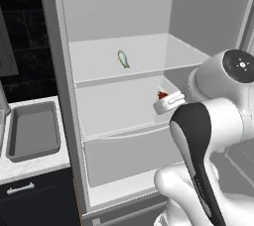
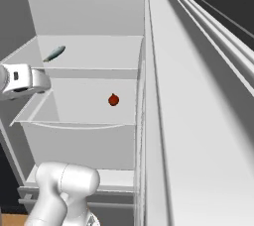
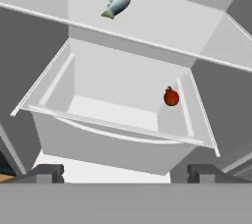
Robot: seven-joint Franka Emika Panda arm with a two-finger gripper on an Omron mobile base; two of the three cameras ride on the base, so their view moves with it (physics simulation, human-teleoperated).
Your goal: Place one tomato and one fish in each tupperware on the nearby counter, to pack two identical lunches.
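Observation:
A red tomato (image 3: 171,97) lies at the right side of a pale fridge drawer (image 3: 98,134). On the shelf above it rests a grey-green fish (image 3: 117,5). My gripper (image 3: 125,174) is open, its two dark fingertips (image 3: 47,173) spread wide in front of the drawer, apart from both foods and holding nothing. From the left base camera the fish (image 1: 123,59) sits mid-shelf and the tomato (image 1: 162,94) peeks out just behind my white hand (image 1: 168,102). A grey tupperware (image 1: 32,131) stands empty on the marble counter (image 1: 30,168) left of the fridge. The right base camera also catches the fish (image 2: 53,53) and the tomato (image 2: 113,100).
The open fridge's left wall (image 1: 62,96) stands between the shelves and the counter. Its door (image 2: 198,121) stretches along the right. Dark cabinet drawers with a silver handle (image 1: 20,188) sit under the counter. My own arm (image 1: 198,141) blocks the lower right of the left base view.

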